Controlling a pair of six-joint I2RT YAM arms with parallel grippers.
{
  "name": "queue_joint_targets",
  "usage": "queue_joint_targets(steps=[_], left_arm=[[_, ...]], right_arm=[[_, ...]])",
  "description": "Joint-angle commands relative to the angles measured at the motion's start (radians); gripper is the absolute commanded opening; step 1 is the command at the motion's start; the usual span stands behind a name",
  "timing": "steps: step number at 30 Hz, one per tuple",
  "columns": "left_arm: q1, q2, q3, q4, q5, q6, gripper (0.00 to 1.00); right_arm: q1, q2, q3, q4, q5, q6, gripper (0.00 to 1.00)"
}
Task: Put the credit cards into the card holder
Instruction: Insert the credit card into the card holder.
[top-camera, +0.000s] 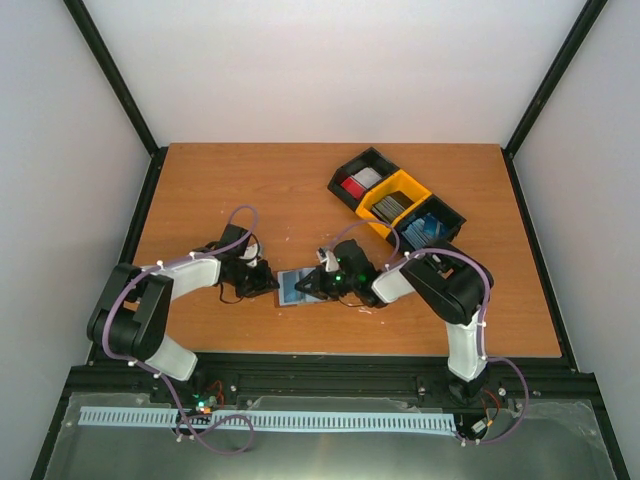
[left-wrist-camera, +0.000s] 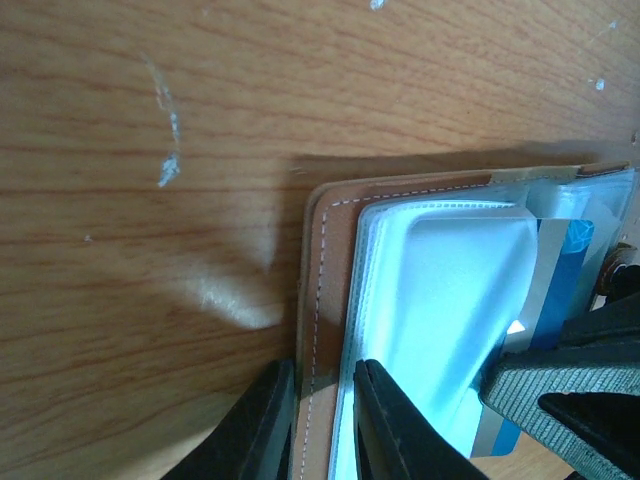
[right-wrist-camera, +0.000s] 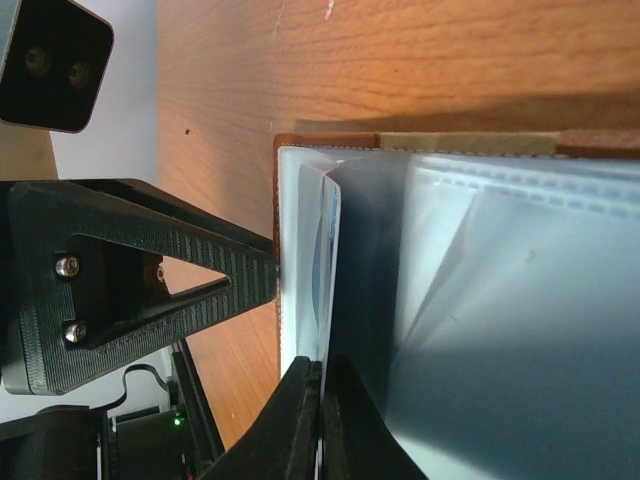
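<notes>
Lying open at lower centre of the top view on the wooden worktop (top-camera: 250, 190), the card holder (top-camera: 298, 287) shows only partly. Left tool (left-wrist-camera: 322, 430) clenched on its brown cover edge; right tool (right-wrist-camera: 322, 420) clenched on the edge of a cloudy sleeve (left-wrist-camera: 450, 300). White walls (top-camera: 330, 70) around.

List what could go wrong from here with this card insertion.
1. The clear plastic sleeve, pinched by the right gripper, may buckle.
2. The left gripper clamps only the edge of the brown leather bifold card holder, which could slip free.
</notes>
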Motion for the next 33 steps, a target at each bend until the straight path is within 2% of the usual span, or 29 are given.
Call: queue_joint_targets(steps=[1, 7, 11, 13, 17, 20, 27, 33], left_arm=[[0.002, -0.005, -0.019, -0.019, -0.002, 0.006, 0.19], [0.002, -0.015, -0.019, -0.012, 0.009, -0.001, 0.19], [0.002, -0.022, -0.02, -0.017, -0.003, -0.004, 0.19], [0.001, -0.027, -0.019, -0.017, -0.008, -0.004, 0.19], [0.001, -0.035, -0.018, -0.016, -0.017, -0.006, 0.19], [0.002, -0.042, -0.02, -0.013, -0.019, -0.007, 0.19], [0.002, -0.051, -0.024, -0.002, -0.009, -0.004, 0.19], [0.001, -0.055, -0.026, -0.006, -0.008, 0.004, 0.19]], right_arm=[[0.019, 0.033, 0.028, -0.032, -0.014, -0.002, 0.03], [0.027, 0.041, 0.064, -0.076, -0.012, -0.018, 0.04], [0.027, -0.005, 0.083, -0.199, 0.032, -0.067, 0.1], [0.027, -0.04, 0.107, -0.314, 0.065, -0.104, 0.17], [0.027, -0.114, 0.144, -0.499, 0.153, -0.172, 0.42], [0.027, -0.142, 0.164, -0.582, 0.196, -0.192, 0.45], [0.027, -0.104, 0.228, -0.641, 0.226, -0.235, 0.44], [0.028, -0.033, 0.265, -0.609, 0.178, -0.236, 0.25]])
